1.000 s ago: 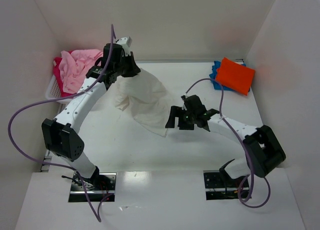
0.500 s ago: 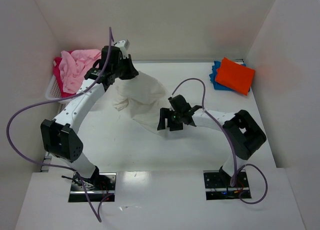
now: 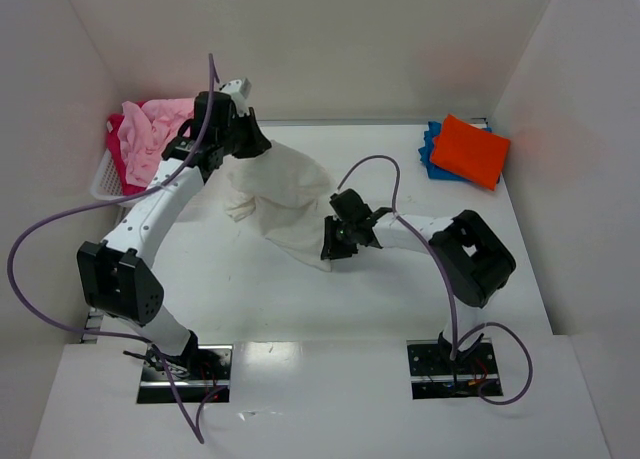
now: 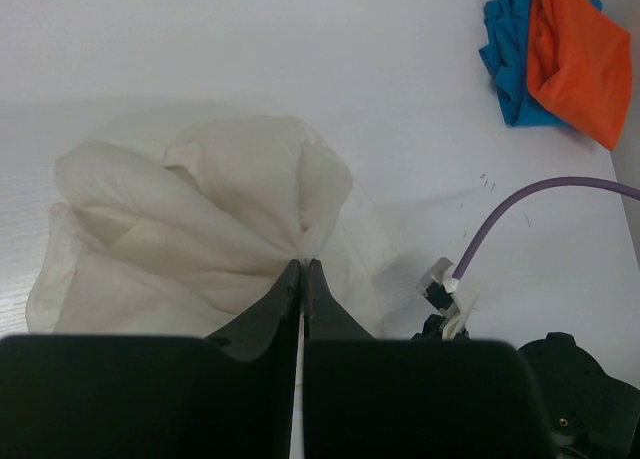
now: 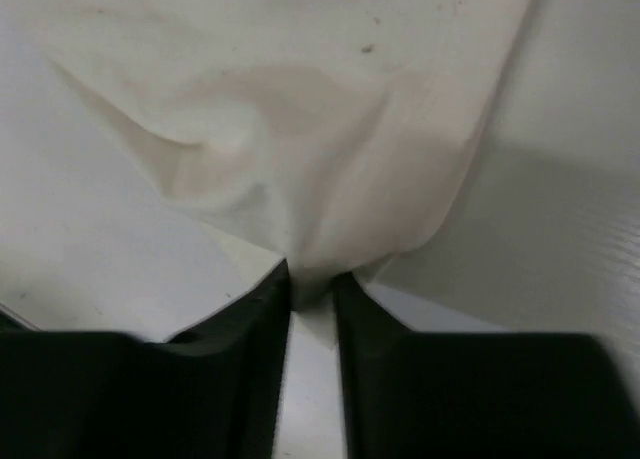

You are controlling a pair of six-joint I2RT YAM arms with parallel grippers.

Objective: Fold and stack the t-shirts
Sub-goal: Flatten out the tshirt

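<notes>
The cream-white t-shirt [image 3: 285,194] hangs crumpled between the two arms over the table's middle. My left gripper [image 3: 253,143] is shut on its far upper edge; in the left wrist view the fingertips [image 4: 302,265] meet with the cloth [image 4: 200,219] gathered at them. My right gripper [image 3: 330,247] is at the shirt's near lower corner. In the right wrist view its jaws [image 5: 312,279] stand close together with a fold of the cream cloth [image 5: 300,109] pinched between them. A folded orange t-shirt [image 3: 470,149] lies on a blue t-shirt [image 3: 432,144] at the far right.
A white slotted basket [image 3: 105,184] at the far left holds a light pink t-shirt [image 3: 155,129] and a red-magenta t-shirt [image 3: 115,144]. White walls close in the table on the left, back and right. Purple cables loop off both arms.
My right gripper moved left to the cream shirt's lower corner and closed on it. My left gripper shifted slightly left with the shirt's top edge still in it.
</notes>
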